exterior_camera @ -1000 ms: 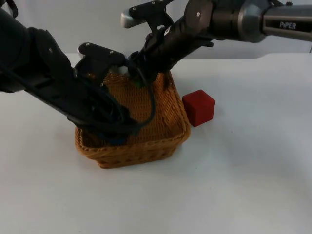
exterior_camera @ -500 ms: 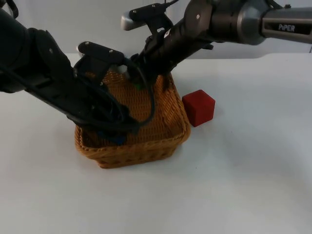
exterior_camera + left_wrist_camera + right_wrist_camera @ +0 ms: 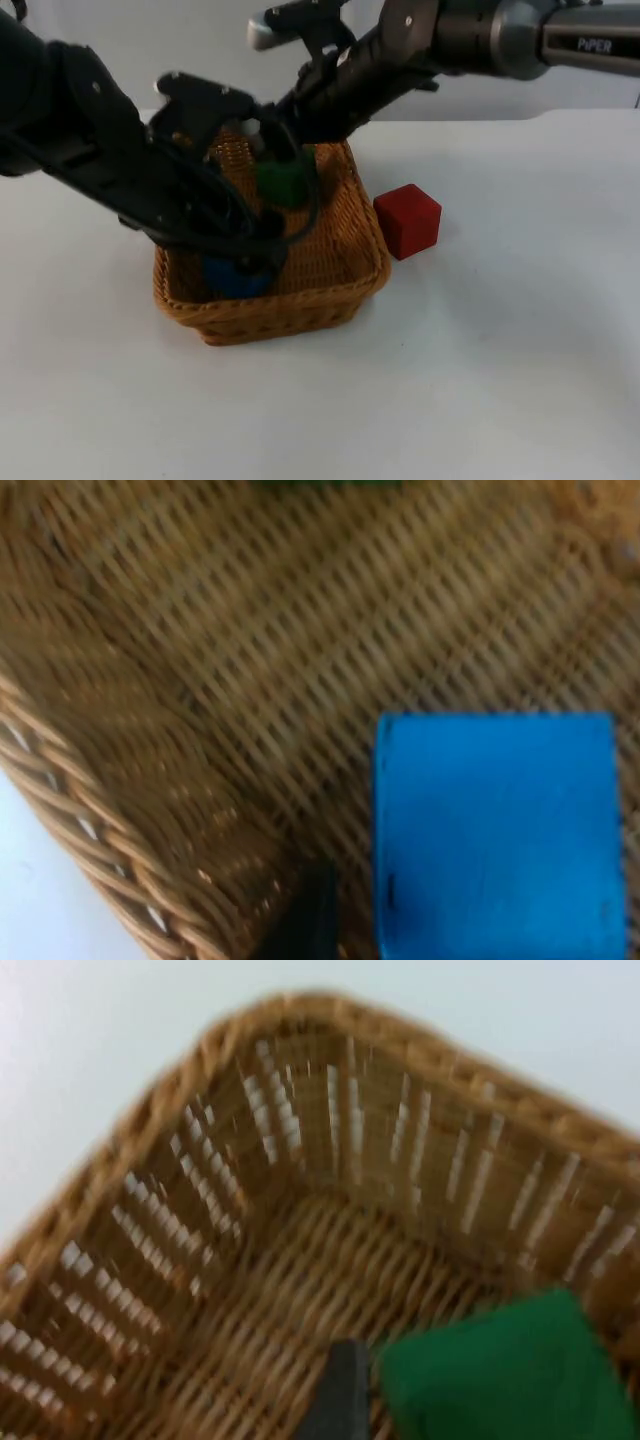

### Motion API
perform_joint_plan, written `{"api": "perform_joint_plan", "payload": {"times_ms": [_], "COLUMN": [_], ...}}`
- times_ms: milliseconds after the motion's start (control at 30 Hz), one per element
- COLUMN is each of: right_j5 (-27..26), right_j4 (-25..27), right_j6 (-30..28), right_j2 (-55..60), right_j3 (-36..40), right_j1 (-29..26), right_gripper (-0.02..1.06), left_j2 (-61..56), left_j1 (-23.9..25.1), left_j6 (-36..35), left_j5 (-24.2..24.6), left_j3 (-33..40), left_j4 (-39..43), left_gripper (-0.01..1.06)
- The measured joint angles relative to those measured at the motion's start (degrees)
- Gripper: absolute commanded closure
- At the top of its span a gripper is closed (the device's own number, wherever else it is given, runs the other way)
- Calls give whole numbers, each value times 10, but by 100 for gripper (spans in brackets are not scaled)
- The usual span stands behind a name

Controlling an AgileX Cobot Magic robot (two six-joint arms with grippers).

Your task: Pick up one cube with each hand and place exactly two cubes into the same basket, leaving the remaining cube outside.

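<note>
Woven tan wicker basket (image 3: 330,270) is sitting on the white table (image 3: 500,380), with both arms reaching into it from above. Left arm is coming in from the left; the left gripper (image 3: 245,262) is hanging low over the near-left part of the basket floor, right above the blue cube (image 3: 232,280). In the left wrist view the blue cube (image 3: 497,835) is lying flat on the weave, with one black fingertip (image 3: 305,925) standing just beside its edge; whether the left gripper is clasping it or spread wide, cannot tell. Right arm is coming in from the upper right; the right gripper (image 3: 272,150) is hanging over the far end of the basket, with the green cube (image 3: 283,180) just below it. In the right wrist view the green cube (image 3: 505,1375) is showing above the basket floor near the far wall; grip state of the right gripper cannot be told. Red cube (image 3: 407,220) is resting on the table outside the basket, just beside its right wall.
</note>
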Motion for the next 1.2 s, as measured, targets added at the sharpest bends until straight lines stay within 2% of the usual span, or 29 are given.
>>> {"api": "perform_joint_plan", "payload": {"times_ms": [233, 367, 567, 700, 733, 900, 1067, 1200], "right_j5": [34, 86, 137, 195, 195, 260, 288, 317], "right_j4": [-2, -2, -2, -1, -1, -2, -2, -2], "right_j6": [0, 1, 18, 24, 24, 24, 28, 30], "right_j2": [-71, -137, -203, -257, -257, -282, -291, -306], "right_j3": [0, 0, -2, -5, -5, -5, -5, -5], "right_j1": [-3, -11, -22, -28, -28, -29, -29, -29], "right_gripper": [31, 31, 31, 31, 31, 31, 31, 31], "left_j2": [-66, -131, -212, -310, -310, -399, -439, -475], "left_j1": [0, 0, 0, 0, 0, 0, 0, 0], "left_j6": [0, 0, 0, 0, 0, 0, -4, -46], "left_j5": [34, 82, 125, 166, 166, 207, 227, 248], "left_j3": [0, 0, 0, 0, 0, 0, 0, 0], "left_j4": [0, -1, -5, -6, -6, -6, 2, 44], "left_gripper": [17, 17, 17, 17, 17, 17, 17, 17]}}
